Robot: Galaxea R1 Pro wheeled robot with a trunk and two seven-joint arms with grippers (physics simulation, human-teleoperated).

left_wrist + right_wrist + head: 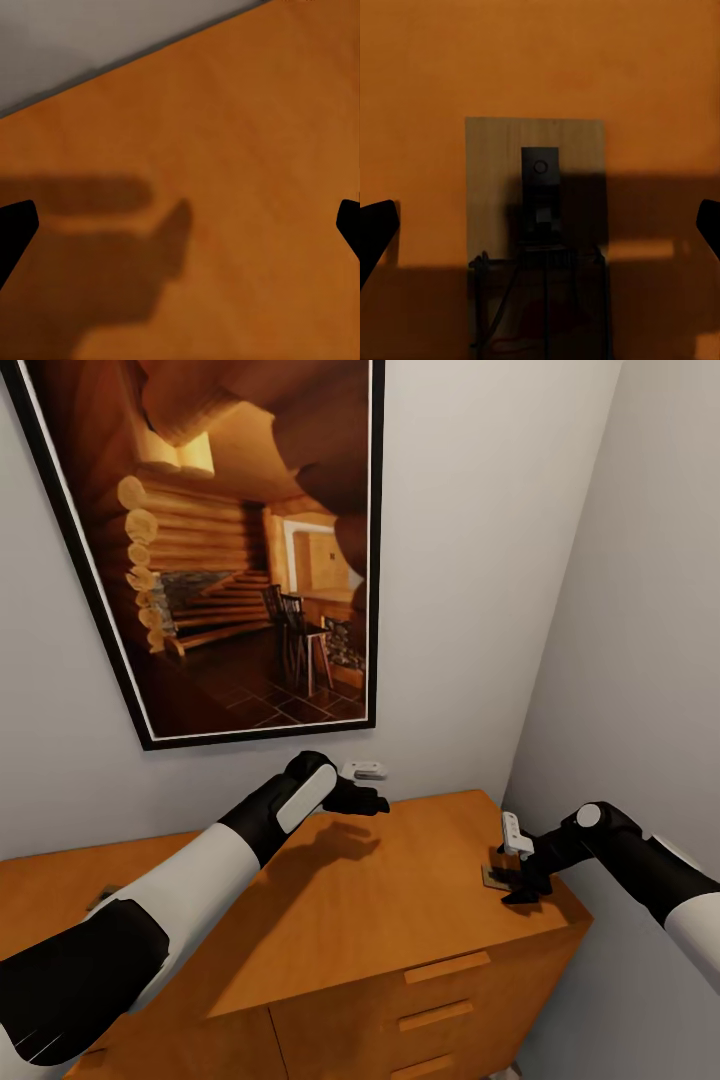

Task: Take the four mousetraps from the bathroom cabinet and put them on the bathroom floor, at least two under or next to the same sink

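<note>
Flat rectangular wooden mousetrap (536,225) with dark wire, near smooth orange cabinet (400,920) right edge; right gripper (522,888) spread wide above it, empty; left gripper (368,801) wide open, empty.

Head view: high, facing forward-down at corner, cabinet (400,900) across lower frame. Left wrist view: close above bare cabinet top (247,150), wall strip upper left. Right wrist view: close above mousetrap (536,225), shared with head view (497,878).

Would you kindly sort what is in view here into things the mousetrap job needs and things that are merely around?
Belongs to the job:
- mousetrap below the right gripper
- cabinet it lies on
- left gripper, above bare cabinet top

Just around:
- framed picture
</note>
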